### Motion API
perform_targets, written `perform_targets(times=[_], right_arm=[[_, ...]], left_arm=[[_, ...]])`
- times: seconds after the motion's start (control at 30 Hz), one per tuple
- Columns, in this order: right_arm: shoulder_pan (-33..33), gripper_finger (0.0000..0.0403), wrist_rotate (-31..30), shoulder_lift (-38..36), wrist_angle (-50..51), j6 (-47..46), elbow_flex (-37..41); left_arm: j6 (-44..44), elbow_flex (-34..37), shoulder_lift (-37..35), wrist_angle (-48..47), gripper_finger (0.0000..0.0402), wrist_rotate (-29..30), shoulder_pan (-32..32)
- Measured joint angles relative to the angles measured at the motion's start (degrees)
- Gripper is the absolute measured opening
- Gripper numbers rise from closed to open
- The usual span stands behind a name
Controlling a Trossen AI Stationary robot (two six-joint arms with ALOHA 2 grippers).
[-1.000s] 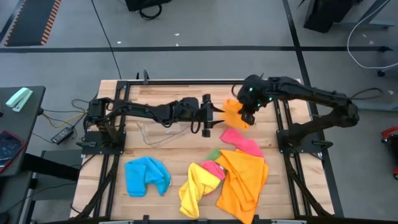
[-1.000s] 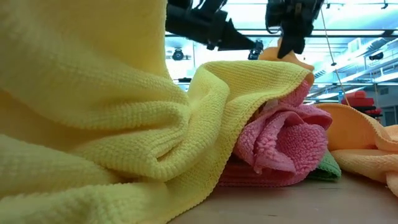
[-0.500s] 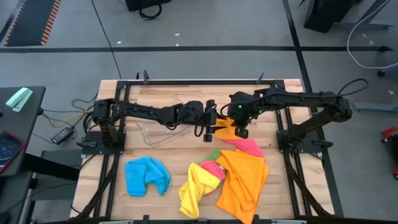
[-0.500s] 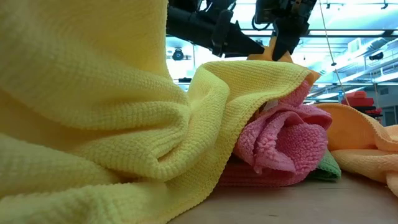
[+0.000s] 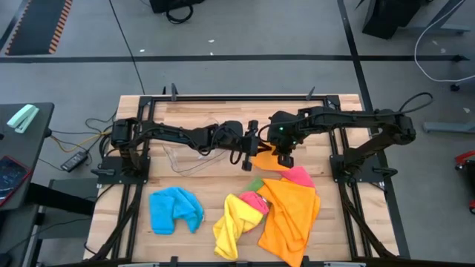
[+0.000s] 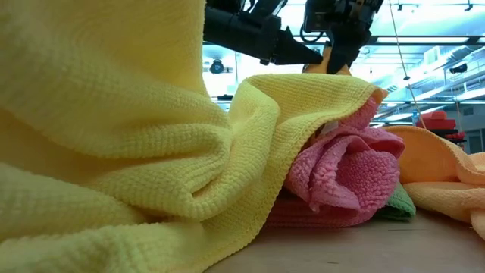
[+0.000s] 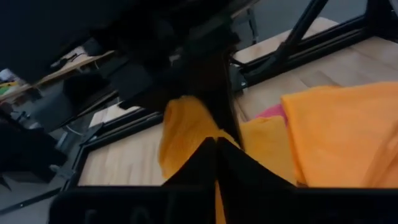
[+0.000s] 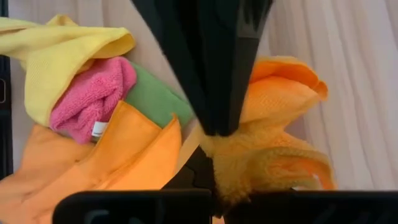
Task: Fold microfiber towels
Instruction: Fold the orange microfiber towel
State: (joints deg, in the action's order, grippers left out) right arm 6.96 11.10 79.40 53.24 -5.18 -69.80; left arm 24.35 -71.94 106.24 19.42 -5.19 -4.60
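Grippers meet over the middle of the table: the left gripper and the right gripper are both clamped on the same small orange towel, which hangs bunched between them above the pile. Below lie a big orange towel, a pink towel, a green towel and a yellow towel. Off to the left, well apart, sits the blue towel.
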Motion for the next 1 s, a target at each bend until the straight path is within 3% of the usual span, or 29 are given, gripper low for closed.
perform_targets(times=[0.27, 0.5, 0.63, 0.73, 1.0], right_arm=[[0.12, 0.0010, 0.25, 0.00, 3.43, 0.61, 0.00], [4.69, 0.0010, -10.31, 0.00, 13.72, 0.80, -3.53], [8.62, 0.0010, -14.99, -0.10, 16.70, 0.10, -7.80], [12.22, 0.0010, -15.36, -0.11, 15.41, 2.11, -9.22], [20.94, 0.0010, -8.57, 4.14, 1.08, 5.38, -8.28]], left_arm=[[-0.96, 0.04, -1.40, -0.13, 0.0076, 0.00, -0.50], [-4.50, -0.06, -3.15, -3.26, 0.0125, -0.16, -0.06], [-5.71, 0.54, -2.87, -13.27, 0.0123, -0.12, 0.36], [-6.66, 3.48, -2.18, -13.23, 0.0109, -0.08, 0.69], [-8.74, 13.11, -2.14, 5.84, 0.0059, -1.99, 1.36]])
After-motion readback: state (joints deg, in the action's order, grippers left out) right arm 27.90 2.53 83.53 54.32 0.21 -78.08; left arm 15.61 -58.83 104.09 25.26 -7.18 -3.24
